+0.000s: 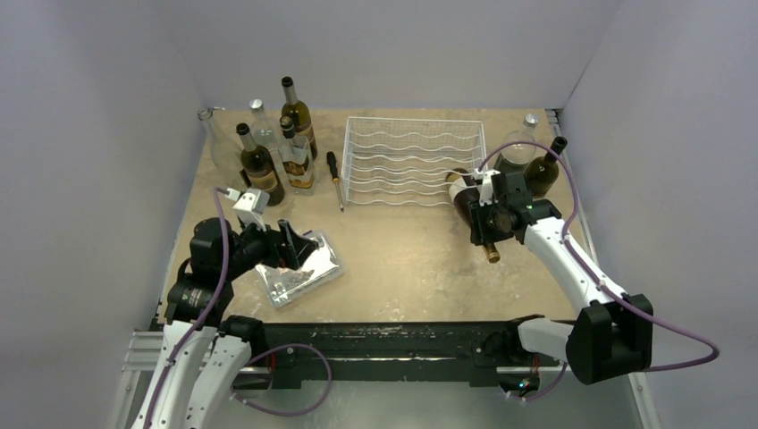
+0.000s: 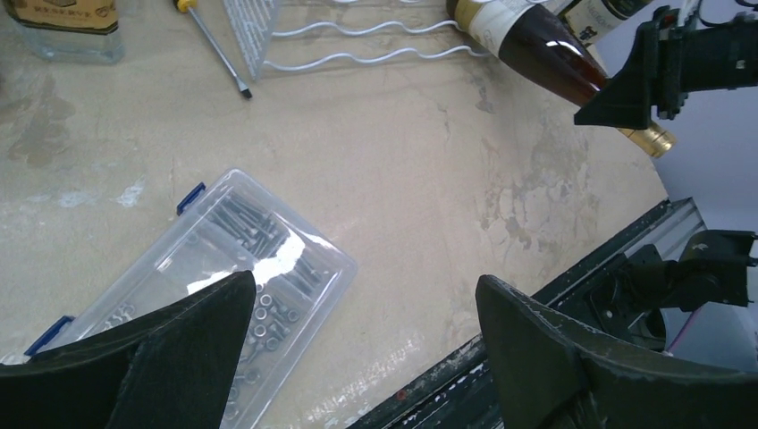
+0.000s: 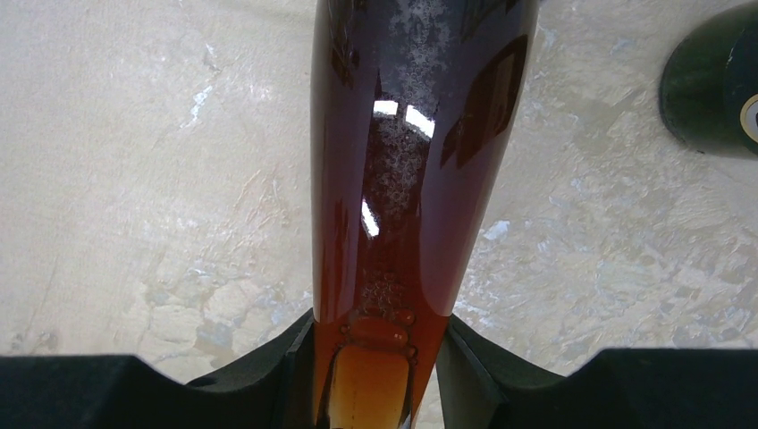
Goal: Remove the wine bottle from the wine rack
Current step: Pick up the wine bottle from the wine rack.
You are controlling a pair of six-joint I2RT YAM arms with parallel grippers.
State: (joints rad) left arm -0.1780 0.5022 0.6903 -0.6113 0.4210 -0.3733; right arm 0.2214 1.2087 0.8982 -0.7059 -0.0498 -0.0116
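The white wire wine rack (image 1: 416,161) (image 2: 340,36) lies at the back middle of the table. A brown wine bottle (image 1: 465,192) (image 2: 536,45) (image 3: 411,179) with a pale label lies tilted at the rack's front right corner, its gold-capped neck pointing toward the near edge. My right gripper (image 1: 487,223) (image 2: 644,80) (image 3: 380,357) is shut on the bottle where the shoulder narrows to the neck. Its black fingers (image 3: 286,366) press both sides of the glass. My left gripper (image 1: 299,250) (image 2: 366,286) stands wide open over the near left of the table, holding nothing.
A clear plastic box of screws (image 1: 299,268) (image 2: 223,268) lies under my left gripper. A screwdriver (image 1: 335,179) (image 2: 214,45) lies left of the rack. Several upright bottles (image 1: 268,152) stand at the back left. A dark green bottle (image 1: 543,168) (image 3: 715,80) stands just right of the held one.
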